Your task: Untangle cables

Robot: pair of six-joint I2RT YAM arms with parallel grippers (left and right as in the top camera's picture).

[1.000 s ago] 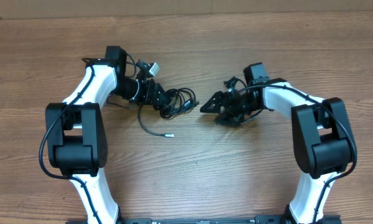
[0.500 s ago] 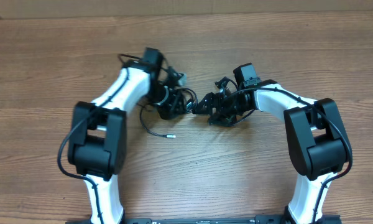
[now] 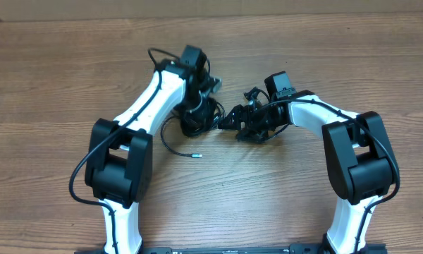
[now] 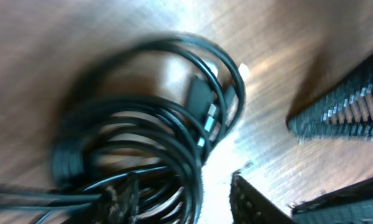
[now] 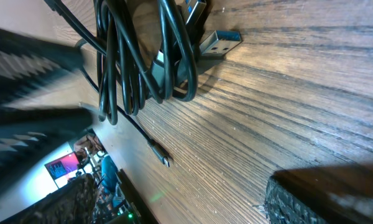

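Several cables (image 4: 174, 121) under left gripper (image 3: 196, 118)

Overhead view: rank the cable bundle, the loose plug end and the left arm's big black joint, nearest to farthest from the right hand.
From the right hand:
1. cable bundle, right at its fingertips.
2. loose plug end, lower in frame.
3. left arm's big black joint, beyond the plug.

The cables (image 4: 155, 121) are black all over, glossy where light catches them. One plug (image 5: 221, 40) has a silvery tip tinted blue. The worktop (image 3: 268, 197) is warm brown wood with long darker grain lines. My left arm (image 3: 151, 99) and right arm (image 3: 314, 116) are white shells with black joints.
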